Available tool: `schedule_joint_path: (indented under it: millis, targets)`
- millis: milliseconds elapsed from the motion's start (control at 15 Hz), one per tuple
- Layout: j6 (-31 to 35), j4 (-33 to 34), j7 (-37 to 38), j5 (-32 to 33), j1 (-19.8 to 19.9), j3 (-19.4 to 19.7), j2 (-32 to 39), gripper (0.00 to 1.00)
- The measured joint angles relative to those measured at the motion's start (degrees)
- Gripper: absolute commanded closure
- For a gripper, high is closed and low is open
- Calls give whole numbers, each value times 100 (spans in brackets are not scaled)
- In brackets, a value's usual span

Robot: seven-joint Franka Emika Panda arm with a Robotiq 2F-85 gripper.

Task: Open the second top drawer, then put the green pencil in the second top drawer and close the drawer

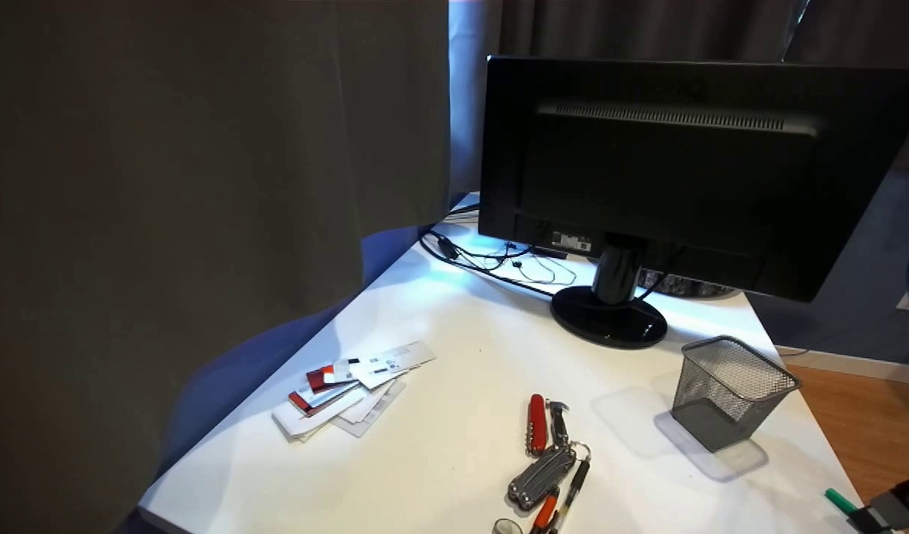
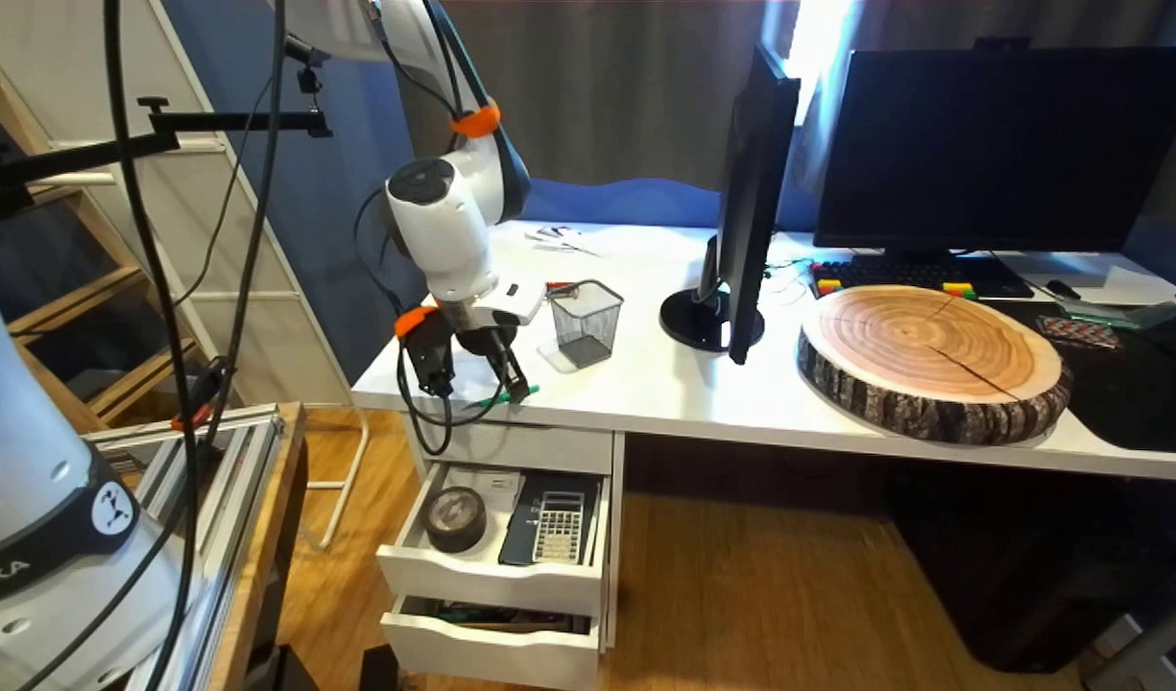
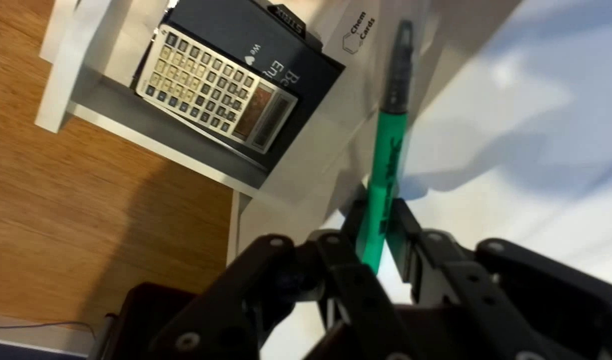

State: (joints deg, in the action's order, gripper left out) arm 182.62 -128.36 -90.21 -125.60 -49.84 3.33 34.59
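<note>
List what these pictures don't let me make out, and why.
In the wrist view: lettering on the green pencil in the hand, too blurred.
In an exterior view: back of the lower open drawer, behind the upper open drawer.
In an exterior view: what the small round thing is, cut off by the bottom edge.
There too: print on the cards, too small.
</note>
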Motion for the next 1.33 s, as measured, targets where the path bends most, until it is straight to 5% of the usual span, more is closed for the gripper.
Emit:
schedule_joint_path:
  millis: [800,867,1000,1333]
  targets:
    - [-80,-859,1,3,704,-27,-494,91]
    - [-96,-898,4,3,732,-49,-513,59]
    - [-128,-967,17,2,796,-116,-539,53]
    - [-160,-1071,22,3,923,-254,-617,19]
